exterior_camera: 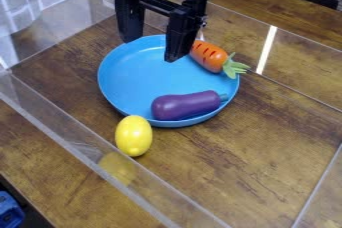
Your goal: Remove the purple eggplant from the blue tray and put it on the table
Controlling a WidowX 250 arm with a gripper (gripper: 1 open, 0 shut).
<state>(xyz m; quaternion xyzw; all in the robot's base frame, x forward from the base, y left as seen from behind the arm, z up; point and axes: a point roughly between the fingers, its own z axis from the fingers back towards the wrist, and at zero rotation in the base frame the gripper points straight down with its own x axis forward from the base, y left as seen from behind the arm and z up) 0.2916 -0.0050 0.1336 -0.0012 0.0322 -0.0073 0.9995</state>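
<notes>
Pretty plain setup: a dark brown wood-plank desk [267, 142] with visible grain, boxed in by clear acrylic walls [80, 142] that catch bright streaks of light. Something blue pokes in bottom-left, can't tell what.

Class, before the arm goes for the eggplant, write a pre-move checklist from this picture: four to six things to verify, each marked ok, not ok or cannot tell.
1. Gripper open, nothing between its fingers: ok.
2. Purple eggplant in plain sight, lying in the blue tray near its front rim: ok.
3. Gripper above the eggplant: not ok; it hangs over the tray's far side, close to the orange carrot.
4. Eggplant free of neighbours: ok; carrot and yellow lemon lie apart from it.
5. Bare table to set it down on: ok.
6. Height of the fingertips above the tray floor: cannot tell.
</notes>
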